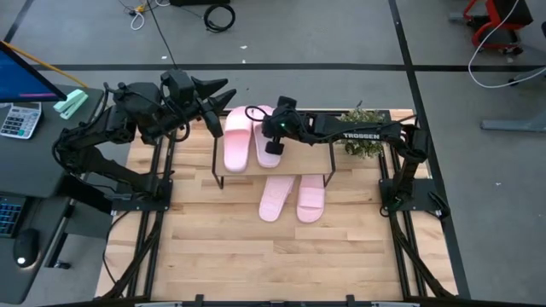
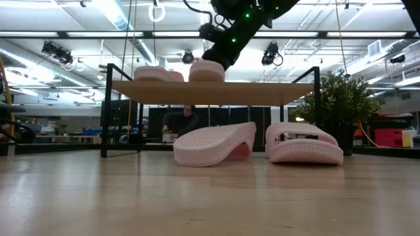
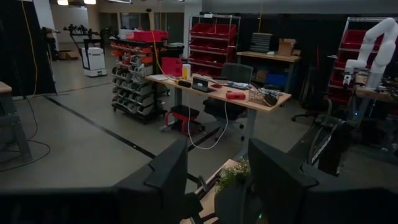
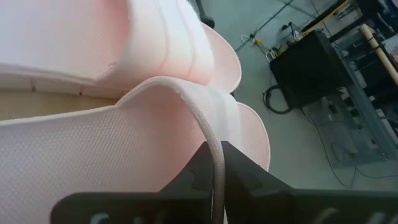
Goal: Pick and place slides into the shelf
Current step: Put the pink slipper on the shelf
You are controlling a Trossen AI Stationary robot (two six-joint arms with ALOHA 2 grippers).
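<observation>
High view: two pink slides (image 1: 249,136) lie side by side on the shelf (image 1: 317,156); two more (image 1: 293,198) rest on the table (image 1: 213,256) just in front of it. The right gripper (image 1: 275,128) pinches the strap of the right-hand shelf slide. The left gripper (image 1: 213,104) hangs apart, empty, left of the shelf. A small plant (image 1: 363,136) stands at the far right.
Low view: one floor slide (image 2: 213,145) is propped at a tilt.
Right wrist view: the thin strap bends between the fingers (image 4: 194,171); it looks soft and light, and the strap seems the easiest hold

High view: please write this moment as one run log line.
right gripper: shut on slide strap, on shelf | left gripper: open, raised | floor slides: two
</observation>
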